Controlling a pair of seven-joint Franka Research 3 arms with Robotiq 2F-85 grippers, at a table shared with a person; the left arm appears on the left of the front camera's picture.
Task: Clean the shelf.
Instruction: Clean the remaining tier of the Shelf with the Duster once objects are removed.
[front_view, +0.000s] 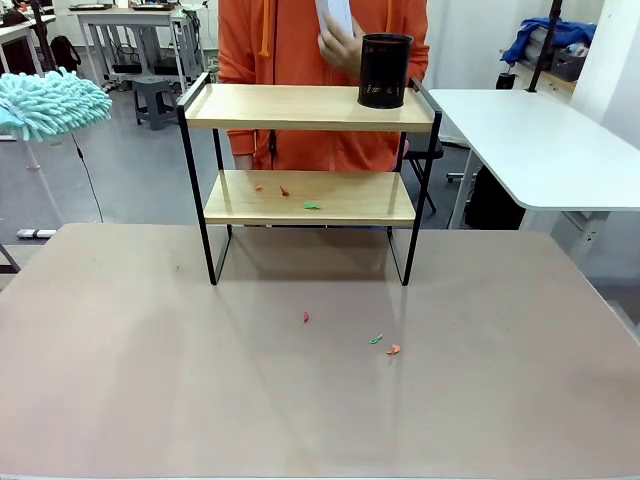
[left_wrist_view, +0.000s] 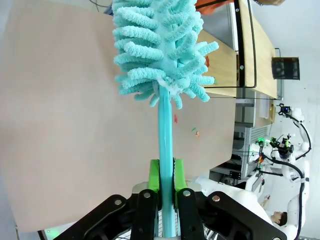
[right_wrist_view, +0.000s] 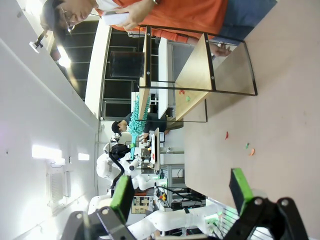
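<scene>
One teal fluffy duster (front_view: 50, 103) hangs in the air at the far left, off the tabletop's (front_view: 150, 350) left edge and well apart from the shelf (front_view: 300, 105). The left pincer (left_wrist_view: 166, 175) is closed tight on the duster's thin teal handle (left_wrist_view: 165, 130), with its green pads (left_wrist_view: 154, 180) pressed against both sides.

The one shelf stands upright in the middle of the tabletop's far half on four black legs, with two wooden boards. The lower board (front_view: 340, 200) carries three small scraps: two reddish ones (front_view: 258, 187) (front_view: 284, 191) and a green one (front_view: 312, 206). Three more lie on the tabletop in front of the shelf: a red one (front_view: 306, 317), a green one (front_view: 376, 339) and an orange one (front_view: 393, 349).

One black mesh cup (front_view: 385, 70) stands upright at the right end of the top board. A person in an orange hooded top (front_view: 290, 40) stands behind the shelf. One hand (front_view: 342, 52) is raised just beside the cup and holds something white.

The right pincer (right_wrist_view: 181, 192) is spread wide. Its two green-tipped fingers (right_wrist_view: 122, 192) are far apart, with nothing between them.
</scene>
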